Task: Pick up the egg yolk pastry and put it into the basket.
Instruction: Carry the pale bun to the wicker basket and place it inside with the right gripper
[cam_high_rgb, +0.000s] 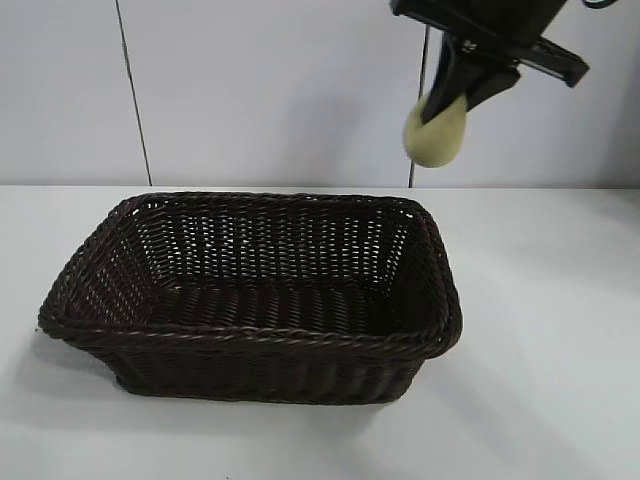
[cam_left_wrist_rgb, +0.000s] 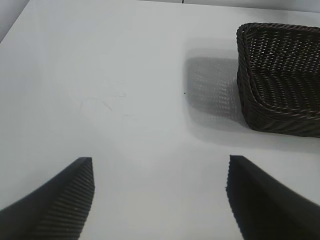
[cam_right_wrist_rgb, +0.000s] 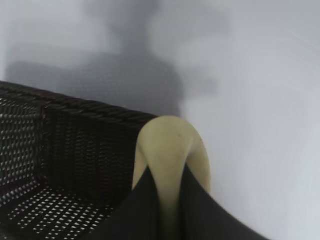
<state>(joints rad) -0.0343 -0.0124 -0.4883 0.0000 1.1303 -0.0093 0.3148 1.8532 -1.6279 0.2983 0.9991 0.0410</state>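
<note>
An outside camera looks across the counter (cam_high_rgb: 560, 330) from my side; my wrist cameras look down, all probably sharing the basket (cam_high_rgb: 250, 300).

The right arm's black end effector (cam_high_rgb: 446, 100) hangs high, angled downward, fingers clamped. The left arm's black end effector (cam_left_wrist_rgb: 160, 195) hovers high, fingers spread wide.

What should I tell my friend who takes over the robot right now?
Right gripper: shut on the egg yolk pastry, held high in the air, near the basket's far right corner.
Left gripper: open, holding nothing, parked over bare table off to the basket's side.
Done: pastry picked up.
Left: bring it over the basket, lower it and let go inside. Nothing can be seen in the basket yet.
</note>
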